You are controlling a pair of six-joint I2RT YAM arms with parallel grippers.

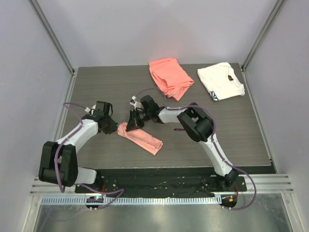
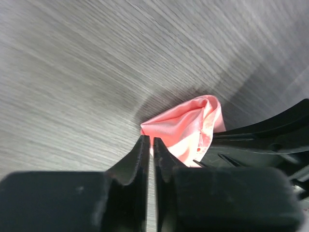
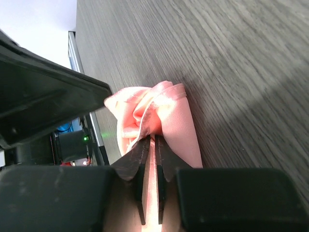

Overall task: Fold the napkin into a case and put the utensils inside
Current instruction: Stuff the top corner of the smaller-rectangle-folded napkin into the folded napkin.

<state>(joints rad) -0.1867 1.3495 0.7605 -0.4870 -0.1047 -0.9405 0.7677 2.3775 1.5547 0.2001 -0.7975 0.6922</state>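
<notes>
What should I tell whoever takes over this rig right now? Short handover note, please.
Left claw: jaws a slit apart, nothing between them, tips at the napkin, at its far-left end.
Right claw: at the same end, jaws a slit apart with pink cloth showing in the slit; I cannot tell whether it grips.
The napkin lies diagonally mid-table, folded into a narrow oblong, bunched at that end.
A dark red utensil shows partly under the right arm; others may be inside, but I cannot tell.
Done: the fold into a case shape.
Left: get the utensils inside.
A coral cloth and a white cloth lie at the far edge.
</notes>
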